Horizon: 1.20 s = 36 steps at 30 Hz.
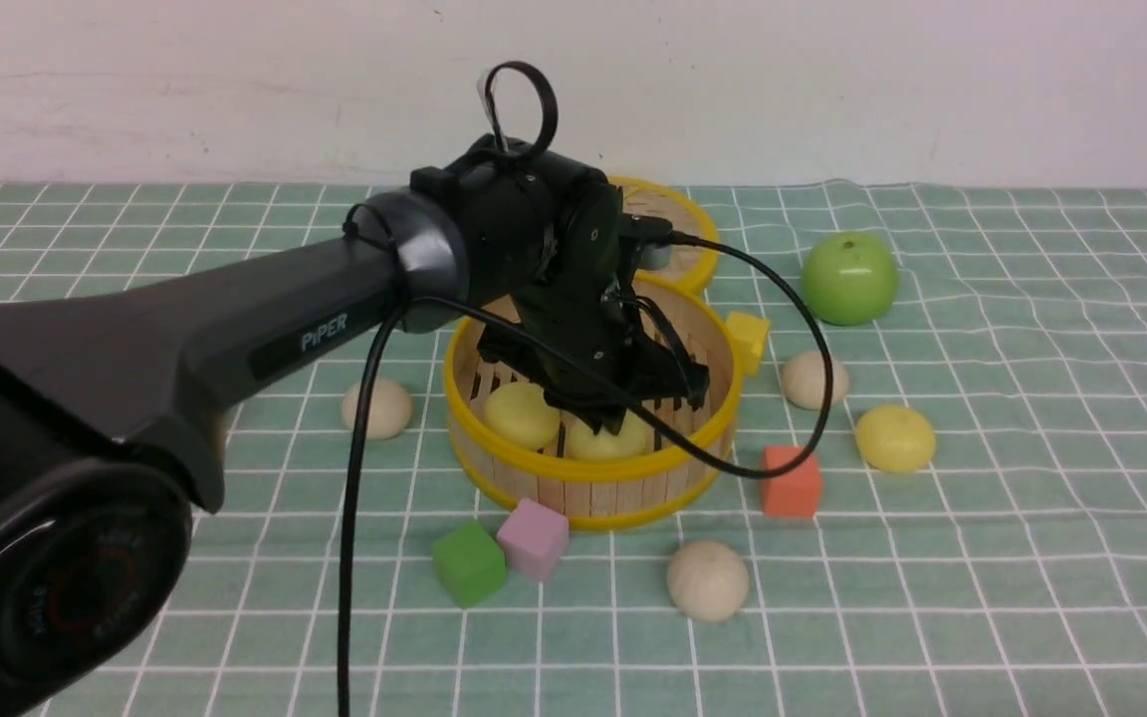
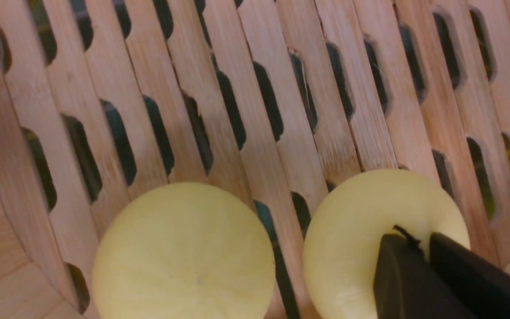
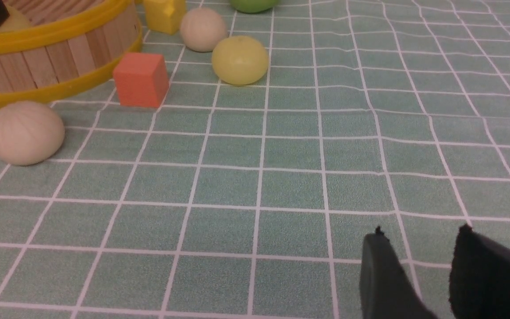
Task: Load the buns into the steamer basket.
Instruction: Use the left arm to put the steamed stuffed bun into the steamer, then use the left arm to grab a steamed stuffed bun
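Down inside the steamer basket (image 1: 593, 495), my left gripper (image 2: 419, 241) rests on a pale yellow bun (image 2: 357, 226). Its dark fingers stand so close that only a sliver shows between them, and I cannot tell whether they pinch it. A second yellow bun (image 2: 183, 252) lies just beside it on the slats. From the front, the wrist hides much of the first bun and most of the lid (image 1: 690, 227) behind. My right gripper (image 3: 419, 231), unseen from the front, hangs over the checked cloth (image 3: 281, 186) with fingers parted and nothing between them. A beige bun (image 3: 25, 132) lies near the basket wall.
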Tool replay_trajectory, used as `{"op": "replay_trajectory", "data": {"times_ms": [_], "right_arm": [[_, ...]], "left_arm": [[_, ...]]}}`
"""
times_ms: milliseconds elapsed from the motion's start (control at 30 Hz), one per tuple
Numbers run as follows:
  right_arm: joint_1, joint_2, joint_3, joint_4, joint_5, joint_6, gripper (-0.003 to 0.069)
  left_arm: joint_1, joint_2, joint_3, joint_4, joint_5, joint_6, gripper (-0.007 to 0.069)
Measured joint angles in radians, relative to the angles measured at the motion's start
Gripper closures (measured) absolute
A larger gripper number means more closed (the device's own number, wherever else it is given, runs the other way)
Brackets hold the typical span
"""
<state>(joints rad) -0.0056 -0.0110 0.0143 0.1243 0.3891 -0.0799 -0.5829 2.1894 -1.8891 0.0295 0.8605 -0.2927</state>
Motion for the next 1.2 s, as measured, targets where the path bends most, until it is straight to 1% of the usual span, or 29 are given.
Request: {"op": "replay_trajectory", "data": {"times_ms": [33,67,133,200,233,267,333,400,467,567,667,800,833,867,967,1067,1200], "right_arm": [[0.0,0.0,0.0,0.0,0.0,0.0,0.042],[0.0,0.0,0.0,0.0,0.0,0.0,0.042],[0.0,0.0,0.0,0.0,0.0,0.0,0.042],[0.0,0.0,0.0,0.0,0.0,0.0,0.042],[0.0,0.0,0.0,0.0,0.0,0.0,0.042],[0.0,0.0,0.0,0.0,0.0,0.0,0.042],[0.0,0.0,0.0,0.0,0.0,0.0,0.042],[0.0,0.0,0.0,0.0,0.0,0.0,0.042],[0.0,0.0,0.0,0.0,0.0,0.0,0.042],[0.0,0.0,0.0,0.0,0.0,0.0,0.042],[0.0,0.0,0.0,0.0,0.0,0.0,0.042],[0.0,0.0,0.0,0.0,0.0,0.0,0.042],[0.0,0.0,0.0,0.0,0.0,0.0,0.042],[0.0,0.0,0.0,0.0,0.0,0.0,0.042],[0.0,0.0,0.0,0.0,0.0,0.0,0.042],[0.0,0.0,0.0,0.0,0.0,0.0,0.042],[0.0,0.0,0.0,0.0,0.0,0.0,0.042]], "left_arm": [[0.0,0.0,0.0,0.0,0.0,-0.001,0.0573],[0.0,0.0,0.0,0.0,0.0,-0.005,0.0531],[0.0,-0.002,0.0,0.0,0.001,-0.007,0.0475],[0.0,-0.012,0.0,0.001,0.015,-0.007,0.0396],[0.0,-0.016,0.0,0.001,0.022,-0.007,0.0368],[0.0,-0.019,0.0,0.001,0.027,-0.007,0.0361],[0.001,-0.053,0.0,0.012,0.045,-0.009,0.0291],[0.003,-0.076,0.0,0.023,0.051,-0.01,0.0272],[0.014,-0.143,0.0,0.062,0.071,-0.01,0.0257],[0.036,-0.195,-0.001,0.089,0.098,-0.01,0.0258],[0.102,-0.275,-0.006,0.101,0.165,0.008,0.0281],[0.223,-0.317,0.014,0.093,0.213,0.033,0.0328],[0.223,-0.317,0.016,0.091,0.213,0.034,0.0331],[0.284,-0.321,0.046,0.065,0.21,0.036,0.0354],[0.373,-0.321,0.136,-0.011,0.186,0.039,0.0387],[0.403,-0.321,0.21,-0.054,0.137,0.052,0.0394],[0.402,-0.306,0.251,-0.068,0.063,0.073,0.0394]]}}
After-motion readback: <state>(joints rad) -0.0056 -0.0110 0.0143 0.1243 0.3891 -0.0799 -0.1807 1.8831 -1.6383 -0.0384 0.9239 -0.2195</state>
